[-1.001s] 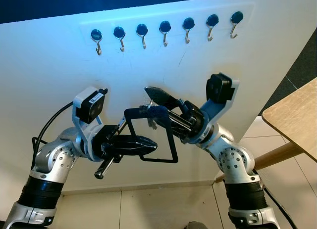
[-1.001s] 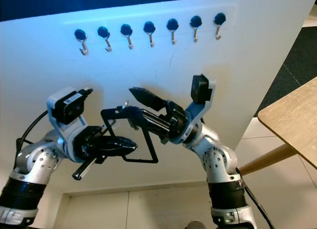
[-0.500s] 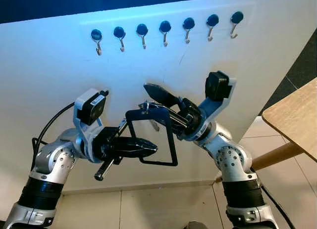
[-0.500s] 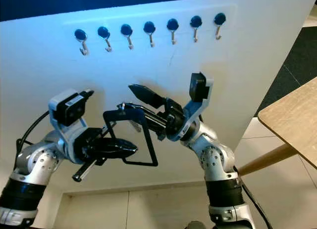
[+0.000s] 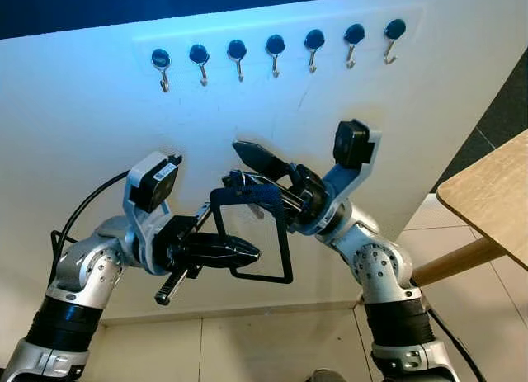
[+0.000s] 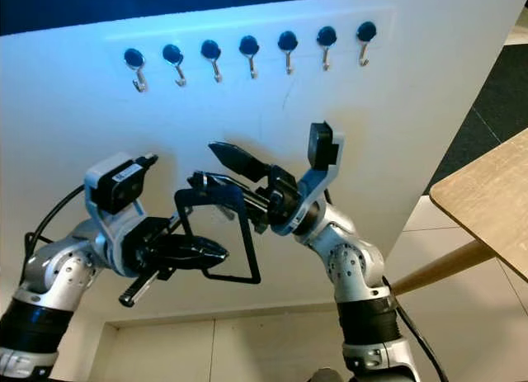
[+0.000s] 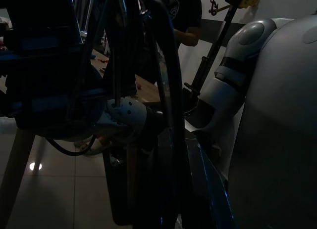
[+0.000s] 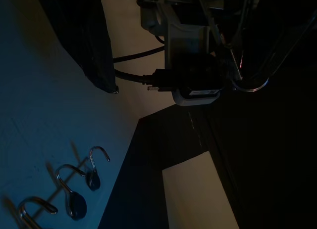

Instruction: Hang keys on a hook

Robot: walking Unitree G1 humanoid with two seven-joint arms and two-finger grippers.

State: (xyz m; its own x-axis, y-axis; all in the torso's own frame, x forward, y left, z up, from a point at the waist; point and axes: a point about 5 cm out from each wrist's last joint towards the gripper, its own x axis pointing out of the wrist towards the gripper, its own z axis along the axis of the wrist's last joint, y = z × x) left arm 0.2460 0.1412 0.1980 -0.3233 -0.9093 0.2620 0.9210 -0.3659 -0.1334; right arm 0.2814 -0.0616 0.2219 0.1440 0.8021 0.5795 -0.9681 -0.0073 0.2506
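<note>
Left eye view shows both arms raised before a white wall panel that carries a row of seven hooks along its top. Between the arms hangs the keys on a large black strap loop: a small metal ring and keys sit at the loop's upper corner, well below the hooks and just off the panel. The right gripper reaches in from the right with its fingers spread wide; the upper finger points up and left above the key ring while the lower finger runs along the loop's top bar, but the loop appears to be held by the left gripper rather than carried on that finger. The left gripper lies across the lower part of the loop with its fingers drawn narrow, seemingly closed on the strap, though the contact itself is hard to make out. At the right edge a wooden table stands clear of the work. The step in hand looks like a handover or re-gripping of the loop, before any hanging. Next, the loop likely needs lifting toward a hook, its top bar held open and level, then lowered over the hook's tip once the left gripper lets go.
</note>
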